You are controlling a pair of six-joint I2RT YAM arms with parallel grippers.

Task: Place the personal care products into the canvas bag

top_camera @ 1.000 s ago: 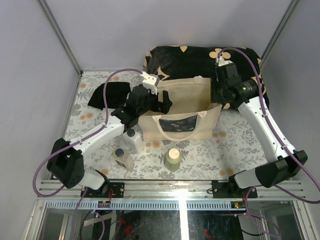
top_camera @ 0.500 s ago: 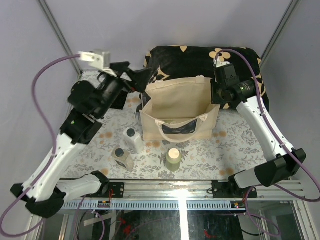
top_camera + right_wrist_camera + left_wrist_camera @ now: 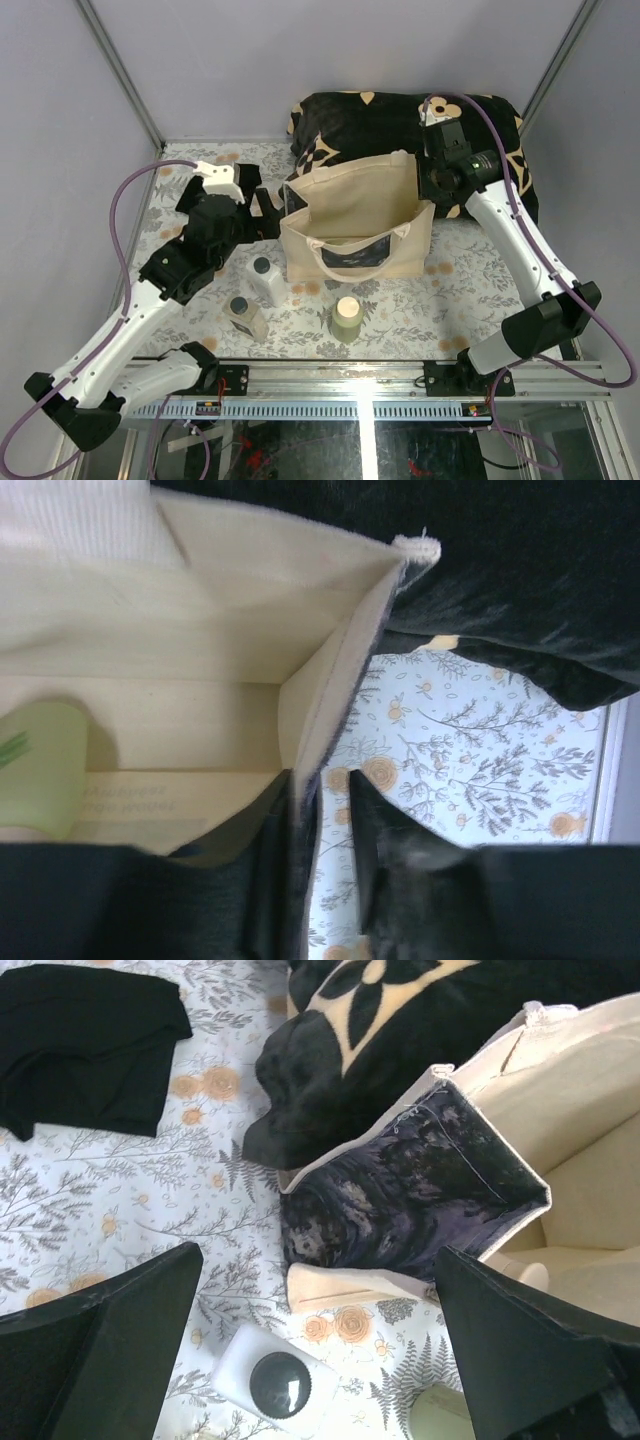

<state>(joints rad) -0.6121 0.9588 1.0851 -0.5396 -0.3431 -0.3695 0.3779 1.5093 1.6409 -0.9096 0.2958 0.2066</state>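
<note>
Canvas bag (image 3: 350, 190) stands open mid-bench, backed against the cushion (image 3: 390, 115) at the rear edge. Right pincer (image 3: 320, 805) straddles its right wall, jaws narrowly apart. Left pincer (image 3: 268, 210) gapes wide and empty beside the bag's left end. 1 green bottle (image 3: 40, 770) lies inside the bag. White bottle (image 3: 265, 280), tan bottle (image 3: 245, 316) and capped green bottle (image 3: 346, 318) stand near the front edge.

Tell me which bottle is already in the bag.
One pale green bottle, inside the canvas bag. The other green one, the white one and the squat tan one sit outside it.
</note>
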